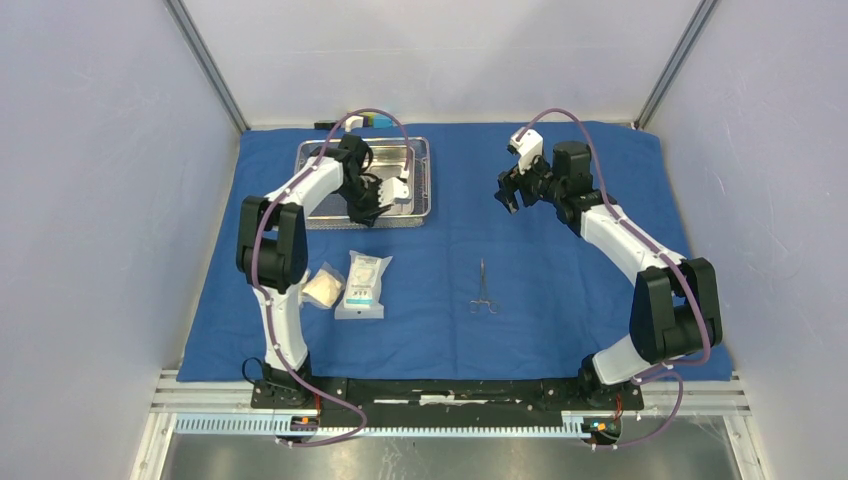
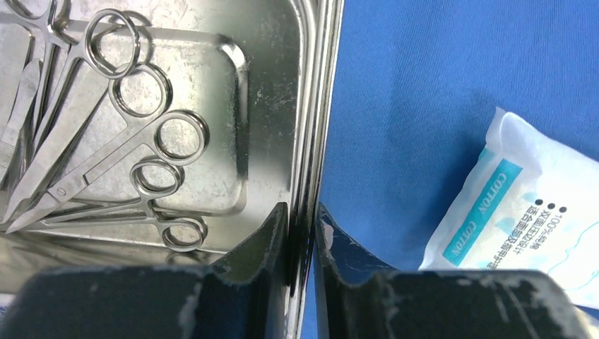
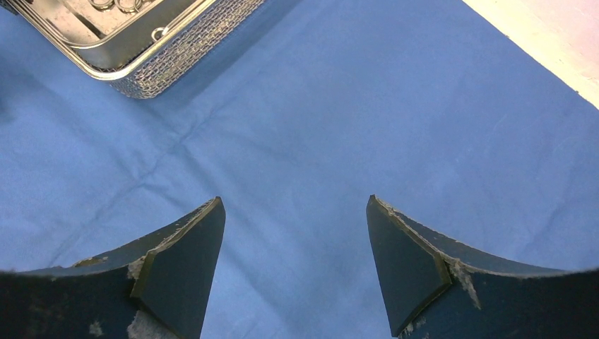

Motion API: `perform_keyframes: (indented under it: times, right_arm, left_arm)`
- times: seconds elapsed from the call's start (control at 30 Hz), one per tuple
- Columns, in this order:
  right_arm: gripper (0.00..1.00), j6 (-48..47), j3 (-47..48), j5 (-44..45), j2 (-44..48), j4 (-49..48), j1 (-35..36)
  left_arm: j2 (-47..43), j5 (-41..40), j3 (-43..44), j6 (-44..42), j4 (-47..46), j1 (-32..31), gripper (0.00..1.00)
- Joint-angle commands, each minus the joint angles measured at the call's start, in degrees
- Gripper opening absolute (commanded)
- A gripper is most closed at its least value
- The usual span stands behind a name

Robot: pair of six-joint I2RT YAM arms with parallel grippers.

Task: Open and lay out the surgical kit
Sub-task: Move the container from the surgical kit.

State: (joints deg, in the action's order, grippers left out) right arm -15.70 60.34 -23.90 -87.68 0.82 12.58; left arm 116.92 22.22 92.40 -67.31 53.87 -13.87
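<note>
The blue cloth wrap (image 1: 560,330) lies spread flat. At its back left stands the wire-mesh basket (image 1: 428,185) with the steel pan (image 1: 385,158) inside. My left gripper (image 1: 375,205) is at the pan's near side. In the left wrist view its fingers (image 2: 272,236) pinch the pan wall (image 2: 311,106), one inside and one outside. Several scissor-like instruments (image 2: 106,162) lie in the pan. One instrument (image 1: 483,290) rests on the cloth in the middle. Two white packets (image 1: 362,285) lie front left; one shows as a cotton packet (image 2: 523,205). My right gripper (image 1: 510,190) hovers open and empty over bare cloth (image 3: 353,106).
Small blue and black blocks (image 1: 365,121) sit behind the basket at the cloth's back edge. The basket's mesh corner (image 3: 184,56) shows at the right wrist view's top left. Bare tabletop (image 3: 551,42) starts past the cloth's edge. Enclosure walls stand on the left, right and back.
</note>
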Motion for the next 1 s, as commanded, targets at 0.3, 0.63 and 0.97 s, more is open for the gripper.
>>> perform_keyframes:
  times: [0.3, 0.63, 0.97]
  right_arm:
    - [0.82, -1.3, -0.8, 1.7, 3.7, -1.2, -0.3]
    - [0.82, -1.1, -1.2, 0.3, 2.9, -1.2, -0.3]
    - [0.8, -1.8, 1.4, -1.2, 1.3, 1.0, -0.3]
  left_arm:
    - [-5.5, 2.0, 0.8, -9.9, 7.9, 1.0, 0.17]
    - [-7.8, 3.2, -3.0, -7.0, 5.4, -0.2, 0.29]
    - [-11.3, 3.1, 0.3, 3.7, -1.0, 0.5, 0.59]
